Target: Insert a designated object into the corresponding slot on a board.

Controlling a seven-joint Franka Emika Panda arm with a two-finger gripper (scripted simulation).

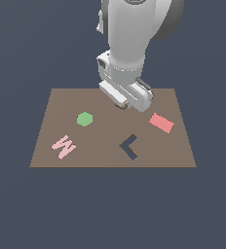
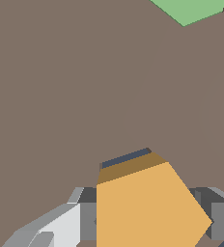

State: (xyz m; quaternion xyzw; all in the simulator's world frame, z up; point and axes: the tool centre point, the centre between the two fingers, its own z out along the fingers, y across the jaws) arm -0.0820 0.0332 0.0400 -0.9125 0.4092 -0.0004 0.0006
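My gripper (image 1: 122, 103) hangs low over the rear middle of the brown board (image 1: 61, 104). In the wrist view the gripper (image 2: 150, 219) is shut on the orange-yellow pentagon block (image 2: 147, 207), with a grey finger (image 2: 87, 217) on each side. A thin dark strip of the slot (image 2: 126, 157) shows on the board (image 2: 61, 96) just past the block's edge; the rest of the slot is hidden under the block. I cannot tell whether the block sits partly in the slot or just above it. In the exterior view only an orange sliver of the block (image 1: 121, 105) shows, and most of the slot is hidden.
On the board lie a green hexagon (image 1: 84, 118), also in the wrist view (image 2: 189, 9), a red rectangle (image 1: 161, 122), a pink W-shaped piece (image 1: 63, 146) and a dark blue chevron-shaped cutout (image 1: 129, 146).
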